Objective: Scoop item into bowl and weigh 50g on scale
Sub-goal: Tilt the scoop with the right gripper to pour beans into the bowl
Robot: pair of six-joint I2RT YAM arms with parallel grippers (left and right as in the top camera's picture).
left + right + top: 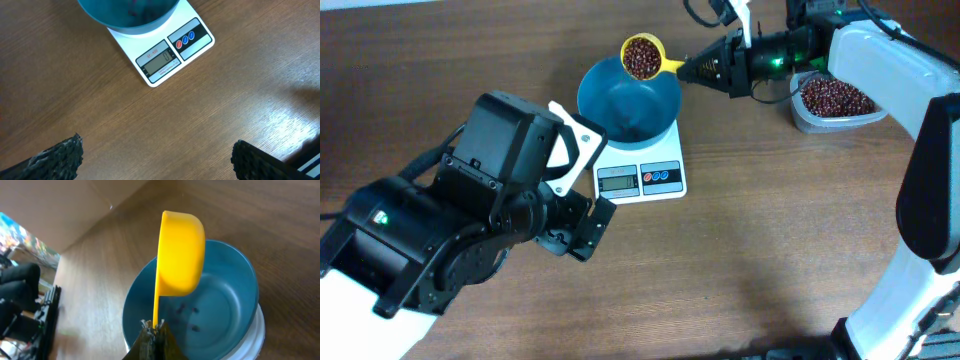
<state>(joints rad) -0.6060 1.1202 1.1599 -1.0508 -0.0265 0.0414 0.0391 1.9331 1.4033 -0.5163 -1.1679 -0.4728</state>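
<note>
The teal bowl (629,103) stands on the white scale (642,178), whose display shows in the left wrist view (161,63). My right gripper (692,68) is shut on the handle of a yellow scoop (643,56) full of reddish-brown beans, held over the bowl's far rim. In the right wrist view the scoop (180,252) hangs above the bowl (225,305), which holds a few beans (192,320). My left gripper (157,160) is open and empty over the bare table in front of the scale.
A clear tub (835,100) of beans stands at the back right, behind my right arm. My left arm (470,230) covers the table's left front. Cables hang from my right arm at the back.
</note>
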